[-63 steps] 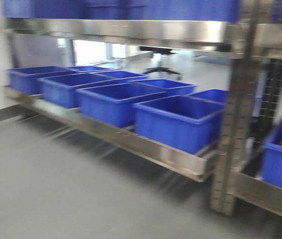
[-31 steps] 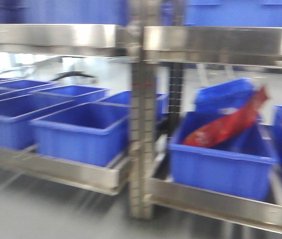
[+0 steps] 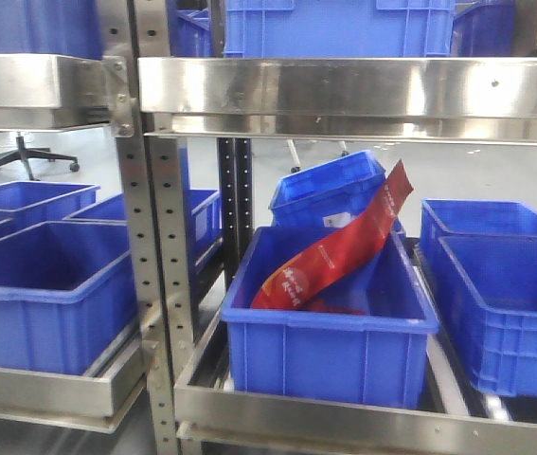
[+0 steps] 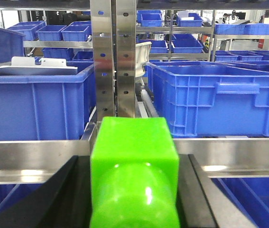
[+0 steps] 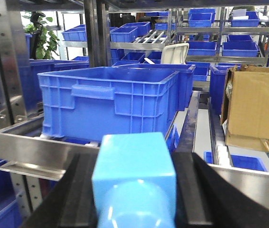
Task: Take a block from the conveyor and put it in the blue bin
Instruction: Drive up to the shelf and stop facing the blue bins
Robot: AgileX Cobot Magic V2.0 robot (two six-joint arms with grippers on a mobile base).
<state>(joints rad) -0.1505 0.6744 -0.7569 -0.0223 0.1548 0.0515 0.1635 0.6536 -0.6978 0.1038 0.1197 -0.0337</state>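
My left gripper (image 4: 134,190) is shut on a bright green block (image 4: 133,156), held in front of a steel shelf rail with a blue bin (image 4: 219,97) behind it. My right gripper (image 5: 134,190) is shut on a light blue block (image 5: 134,173), held before a steel rail with a blue bin (image 5: 108,102) beyond. In the front view a blue bin (image 3: 330,322) on the lower shelf holds a red foil bag (image 3: 334,251). No gripper shows in the front view. The conveyor is out of view.
Steel shelving with a perforated upright (image 3: 154,237) stands close ahead. More blue bins sit left (image 3: 41,284) and right (image 3: 505,284) on the lower shelf. A cardboard box (image 5: 255,107) stands right in the right wrist view. A white tray (image 4: 39,66) lies on a left bin.
The front view has swung to the right along the shelving: the row of bins slid left and the bin with the red bag moved to the centre. The picture is sharp now.
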